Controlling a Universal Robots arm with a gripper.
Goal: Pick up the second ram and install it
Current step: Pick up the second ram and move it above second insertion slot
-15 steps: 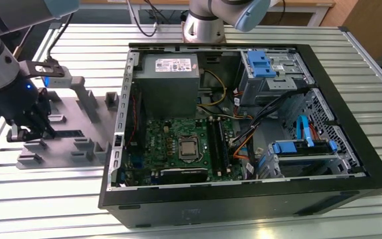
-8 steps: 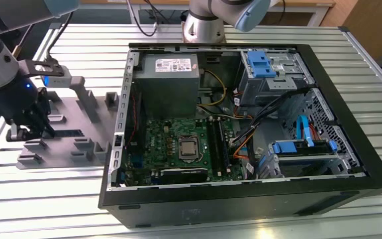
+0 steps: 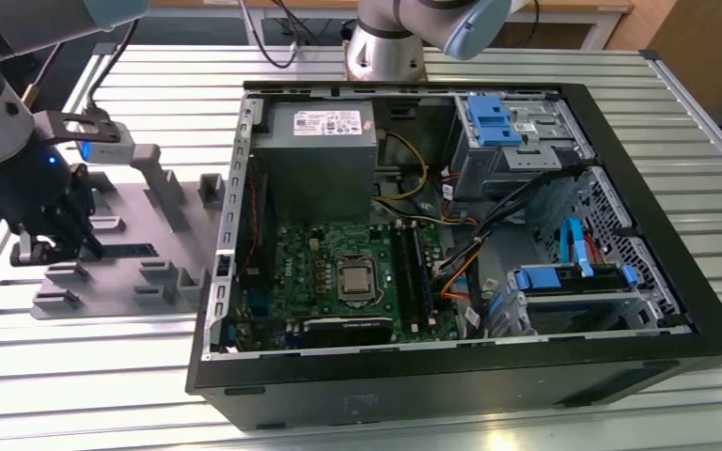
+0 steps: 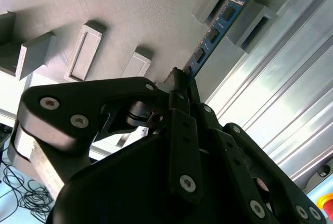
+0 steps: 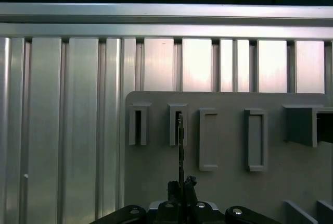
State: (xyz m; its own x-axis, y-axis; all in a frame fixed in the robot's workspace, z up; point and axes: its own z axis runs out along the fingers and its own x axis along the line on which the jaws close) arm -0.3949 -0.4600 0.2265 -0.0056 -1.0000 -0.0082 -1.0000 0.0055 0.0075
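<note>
The second ram (image 4: 213, 34) is a thin blue stick with black chips, held on edge above the grey tray (image 4: 130, 5). Its far end hangs above a slotted post. Seen edge-on, the ram (image 5: 180, 140) runs from above the slotted post down to my gripper (image 5: 181, 185). My gripper (image 4: 179, 78) is shut on the ram's near end, with the black fingers pressed to both faces. In the exterior view my gripper (image 3: 54, 246) hangs over the tray (image 3: 148, 216) at the exterior view's left, beside the open computer case (image 3: 462, 376).
The green motherboard (image 3: 336, 272) lies inside the case, with dark memory slots (image 3: 412, 272) to the exterior view's right of the silver chip. A grey power supply (image 3: 317, 141), blue drive cages (image 3: 499, 122) and loose cables (image 3: 487, 225) crowd the case. The slatted aluminium table (image 3: 86, 376) carries everything.
</note>
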